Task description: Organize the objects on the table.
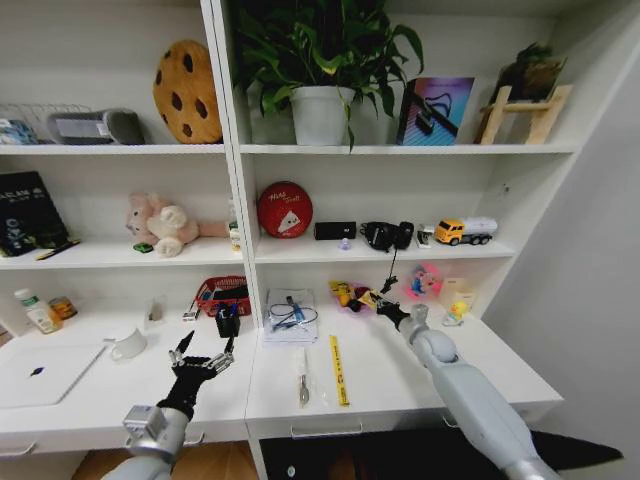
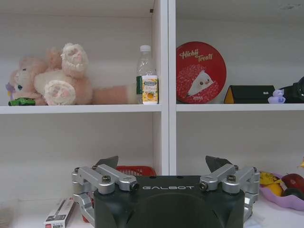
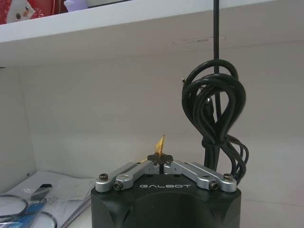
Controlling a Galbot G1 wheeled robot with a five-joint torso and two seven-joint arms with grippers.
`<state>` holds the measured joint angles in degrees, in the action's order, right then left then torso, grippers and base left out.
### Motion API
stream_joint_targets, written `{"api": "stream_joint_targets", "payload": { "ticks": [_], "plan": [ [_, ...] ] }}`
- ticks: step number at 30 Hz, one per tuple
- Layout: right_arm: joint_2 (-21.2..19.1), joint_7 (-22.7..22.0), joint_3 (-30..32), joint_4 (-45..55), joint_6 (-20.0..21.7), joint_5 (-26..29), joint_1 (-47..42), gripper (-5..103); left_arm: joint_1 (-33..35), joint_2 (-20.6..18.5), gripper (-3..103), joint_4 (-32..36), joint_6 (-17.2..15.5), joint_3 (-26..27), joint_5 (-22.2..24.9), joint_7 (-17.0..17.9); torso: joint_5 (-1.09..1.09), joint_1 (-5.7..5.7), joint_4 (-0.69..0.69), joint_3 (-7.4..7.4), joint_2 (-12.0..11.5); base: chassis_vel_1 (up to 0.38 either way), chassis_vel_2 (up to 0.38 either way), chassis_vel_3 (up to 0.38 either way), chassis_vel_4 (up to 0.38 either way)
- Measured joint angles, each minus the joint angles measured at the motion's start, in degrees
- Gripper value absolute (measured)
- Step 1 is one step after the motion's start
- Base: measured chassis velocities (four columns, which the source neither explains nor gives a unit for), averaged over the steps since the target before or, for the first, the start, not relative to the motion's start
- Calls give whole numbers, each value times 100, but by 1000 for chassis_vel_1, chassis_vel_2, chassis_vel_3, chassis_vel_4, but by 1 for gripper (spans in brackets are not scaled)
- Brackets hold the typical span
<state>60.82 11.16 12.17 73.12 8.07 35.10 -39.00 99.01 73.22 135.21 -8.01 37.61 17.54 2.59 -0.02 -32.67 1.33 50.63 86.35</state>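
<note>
On the white table (image 1: 400,370), my left gripper (image 1: 205,352) (image 2: 164,164) hovers open just in front of a black pen cup (image 1: 228,323) holding markers. A slim silver laptop (image 1: 45,372) lies closed at the far left. My right gripper (image 1: 381,306) (image 3: 161,158) reaches toward the table's back and is shut on a small yellow piece (image 3: 162,143), beside yellow toys (image 1: 345,294). A yellow ruler (image 1: 338,370) and a wrapped spoon (image 1: 303,378) lie mid-table. The tiny green toy car (image 1: 143,247) (image 2: 21,101) sits on the shelf by the pink plush bear (image 2: 52,78).
A black cable (image 3: 213,104) hangs from the shelf right beside my right gripper. A white mug (image 1: 128,345), a red basket (image 1: 222,292), a booklet with a coiled cord (image 1: 292,315) and a pink toy (image 1: 424,282) stand on the table. A red tin (image 2: 201,72) stands on the shelf.
</note>
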Motion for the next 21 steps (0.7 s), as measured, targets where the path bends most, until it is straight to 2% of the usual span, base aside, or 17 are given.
{"api": "stream_joint_targets", "payload": {
  "ticks": [9, 11, 14, 15, 18, 19, 21],
  "plan": [
    [203, -163, -316, -844, -57, -30, 560, 0, 0, 0, 100, 0, 0, 0, 0, 0, 1, 0, 0, 0, 0, 0, 0, 0, 0],
    [234, -198, -339, -938, -68, -52, 607, -3, 0, 0, 100, 0, 0, 0, 0, 0, 1, 0, 1, 0, 0, 0, 0, 0, 0],
    [261, -322, -356, -1006, -77, -66, 641, 12, 0, 0, 100, 0, 0, 0, 0, 0, 2, 1, 0, -1, 0, 0, 0, 0, 0],
    [261, -322, -356, -1006, -77, -66, 641, 12, 0, 0, 100, 0, 0, 0, 0, 0, 2, 1, 0, -1, 0, 0, 0, 0, 0],
    [204, -419, -327, -830, -73, -116, 546, 28, 0, 0, 100, 0, 0, 0, 0, 0, 2, 1, 1, -1, 1, 0, 0, 0, 0],
    [204, -419, -327, -830, -73, -116, 546, 28, 0, 0, 100, 0, 0, 0, 0, 0, 2, 1, 1, -1, 1, 0, 0, 0, 0],
    [112, -593, -269, -443, 19, -148, 351, 38, 0, 0, 100, 0, 0, 0, 0, 0, 1, 1, 0, -1, 1, 0, 0, 0, 0]
  ]
}}
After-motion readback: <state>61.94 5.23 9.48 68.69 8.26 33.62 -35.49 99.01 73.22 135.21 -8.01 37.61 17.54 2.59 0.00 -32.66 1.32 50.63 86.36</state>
